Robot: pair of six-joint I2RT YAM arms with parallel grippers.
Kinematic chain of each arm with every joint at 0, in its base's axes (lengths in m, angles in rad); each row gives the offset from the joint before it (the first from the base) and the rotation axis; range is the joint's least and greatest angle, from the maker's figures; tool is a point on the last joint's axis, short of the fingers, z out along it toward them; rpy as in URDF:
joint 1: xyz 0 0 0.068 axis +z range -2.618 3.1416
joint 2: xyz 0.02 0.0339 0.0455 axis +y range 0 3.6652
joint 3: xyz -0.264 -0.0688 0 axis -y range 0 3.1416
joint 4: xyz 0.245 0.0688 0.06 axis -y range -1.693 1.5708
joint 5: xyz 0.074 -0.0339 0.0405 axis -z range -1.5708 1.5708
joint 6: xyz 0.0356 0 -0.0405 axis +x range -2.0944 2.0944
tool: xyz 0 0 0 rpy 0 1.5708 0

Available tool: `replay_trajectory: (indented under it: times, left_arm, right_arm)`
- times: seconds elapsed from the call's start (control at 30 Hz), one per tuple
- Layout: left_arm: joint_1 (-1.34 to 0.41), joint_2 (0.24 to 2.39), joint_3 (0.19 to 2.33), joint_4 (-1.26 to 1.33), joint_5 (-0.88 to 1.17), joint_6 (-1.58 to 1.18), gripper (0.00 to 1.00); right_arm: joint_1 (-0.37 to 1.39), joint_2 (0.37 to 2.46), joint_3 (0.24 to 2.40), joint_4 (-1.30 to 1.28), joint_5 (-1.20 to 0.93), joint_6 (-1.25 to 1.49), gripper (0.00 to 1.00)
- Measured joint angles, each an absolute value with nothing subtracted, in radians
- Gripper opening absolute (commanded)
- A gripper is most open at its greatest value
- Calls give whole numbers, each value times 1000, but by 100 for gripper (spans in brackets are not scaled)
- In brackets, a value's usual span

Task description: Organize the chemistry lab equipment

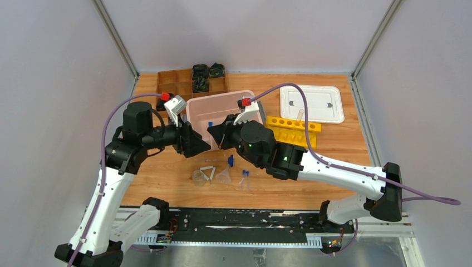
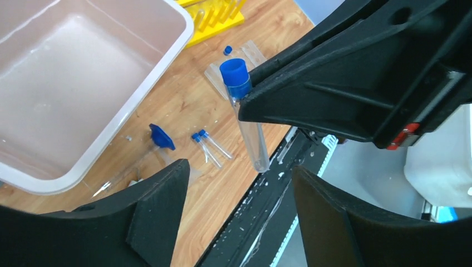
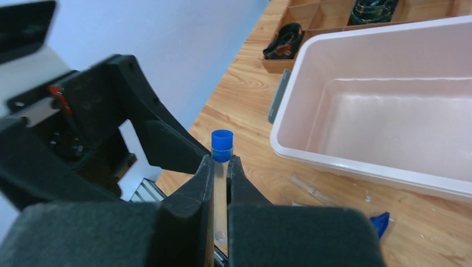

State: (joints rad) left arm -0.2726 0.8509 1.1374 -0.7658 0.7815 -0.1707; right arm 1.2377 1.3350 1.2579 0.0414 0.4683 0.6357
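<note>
Early stage: right gripper [image 3: 221, 167] pinches one blue-capped tube [image 3: 222, 146] mid-air by the pink bin [image 1: 195, 108], left gripper [image 2: 239, 183] open and empty, yellow rack [image 1: 292, 130] looks unfilled, beaker [image 1: 197, 177], funnel [image 1: 224, 178] and triangle [image 1: 208, 171] loose on the table.

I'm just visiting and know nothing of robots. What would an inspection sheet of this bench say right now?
Surface: wooden table.
Job's things: yellow rack mid-table; beaker, wire triangle, funnel, two small capped tubes loose near front.
Clutter: brown box of dark items, pink bin, white lid.
Grippers: right gripper shut on blue-capped tube; left gripper open, fingers either side of its lower end.
Cables: purple cable looped above each arm.
Surroundings: pale walls, metal posts.
</note>
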Motion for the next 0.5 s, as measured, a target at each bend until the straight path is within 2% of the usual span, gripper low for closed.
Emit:
replay_trajectory:
  times: [0.2, 0.3, 0.37, 0.43, 0.5]
  left_arm:
    - [-273, 860, 1098, -719, 797, -202, 53]
    - [-273, 870, 1098, -705, 805, -213, 42]
    - [-273, 874, 1098, -700, 810, -220, 32]
    - [-273, 875, 1097, -696, 817, -224, 17]
    - [-273, 874, 1092, -691, 821, -217, 7]
  right_arm:
    - [1250, 1355, 1261, 114, 472, 636, 0]
    - [1257, 1367, 1265, 135, 472, 636, 0]
    - [1258, 1373, 1265, 142, 472, 636, 0]
    - [1258, 1378, 1265, 145, 473, 636, 0]
    - [1258, 1381, 1265, 146, 480, 635, 11]
